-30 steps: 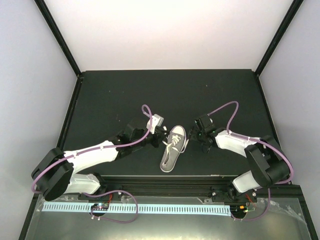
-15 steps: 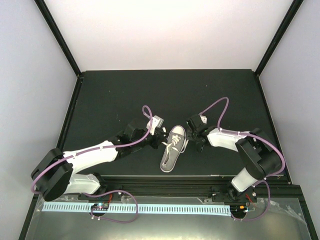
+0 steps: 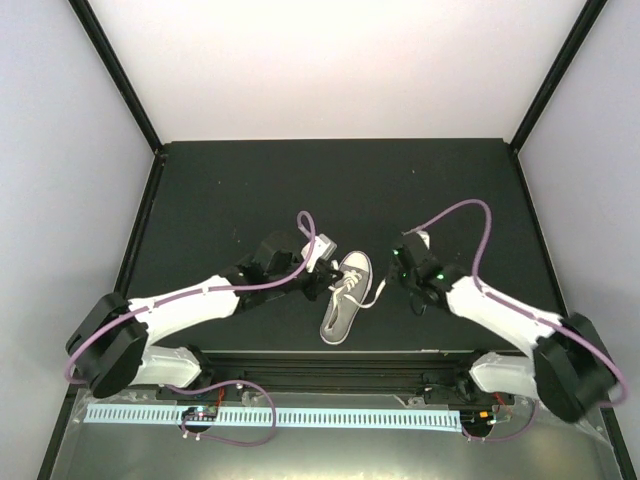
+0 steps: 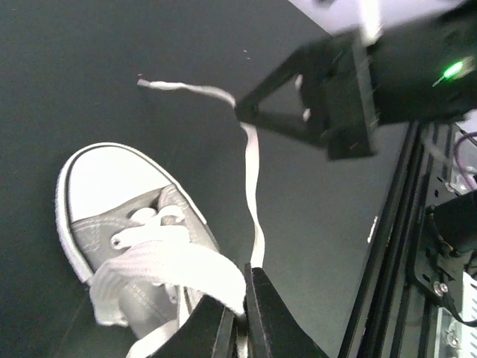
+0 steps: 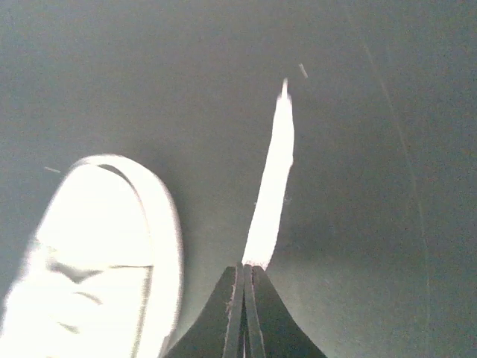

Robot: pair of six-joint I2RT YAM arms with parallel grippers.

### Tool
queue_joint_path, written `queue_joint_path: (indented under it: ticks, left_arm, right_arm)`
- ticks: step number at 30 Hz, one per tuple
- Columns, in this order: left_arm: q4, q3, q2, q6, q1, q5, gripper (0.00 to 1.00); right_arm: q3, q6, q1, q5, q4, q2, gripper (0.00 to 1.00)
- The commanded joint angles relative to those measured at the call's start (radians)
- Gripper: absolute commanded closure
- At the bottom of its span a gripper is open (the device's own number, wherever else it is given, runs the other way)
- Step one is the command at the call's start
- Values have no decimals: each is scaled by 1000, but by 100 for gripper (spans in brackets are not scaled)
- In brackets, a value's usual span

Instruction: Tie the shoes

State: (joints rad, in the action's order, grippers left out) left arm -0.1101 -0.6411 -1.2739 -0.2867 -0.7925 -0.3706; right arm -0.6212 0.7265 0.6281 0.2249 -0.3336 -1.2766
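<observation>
The shoe [image 3: 345, 295], a small grey sneaker with a white toe cap, lies mid-table with its toe pointing away. My left gripper [image 3: 325, 281] sits at the shoe's left side, shut on a wide white lace [image 4: 171, 268] pulled across the tongue; its tips [image 4: 242, 302] pinch that lace. My right gripper [image 3: 393, 274] is just right of the toe, shut on the other lace [image 5: 272, 186], which sticks out beyond its tips [image 5: 244, 270]. From the left wrist view, that lace [image 4: 253, 186] trails from the shoe [image 4: 127, 224] up to the right gripper [image 4: 246, 112].
The black table [image 3: 220, 190] is bounded by black frame posts and white walls. A black rail [image 3: 330, 365] runs along the near edge by the arm bases. The free lace end [image 4: 145, 84] sticks out beyond the right gripper's tips.
My right gripper has shut on the right lace, after swinging toward the toe and back a little. The left gripper, still holding its lace, has shifted slightly right toward the shoe.
</observation>
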Motion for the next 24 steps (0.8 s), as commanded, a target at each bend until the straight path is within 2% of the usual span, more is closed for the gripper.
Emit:
queue_joint_path:
  ticks: [1, 5, 10, 24]
  left_arm:
    - [34, -99, -70, 94, 1, -126, 96]
    - [67, -179, -146, 125, 3, -186, 95]
    - [58, -226, -212, 135, 6, -255, 95]
    - [60, -284, -309, 131, 7, -304, 90]
  right_arm:
    - [-56, -126, 4, -34, -1, 191, 98]
    - [-109, -188, 5, -134, 35, 269, 98]
    - [-138, -187, 5, -204, 86, 276, 98]
    - [-167, -177, 5, -249, 142, 246, 98]
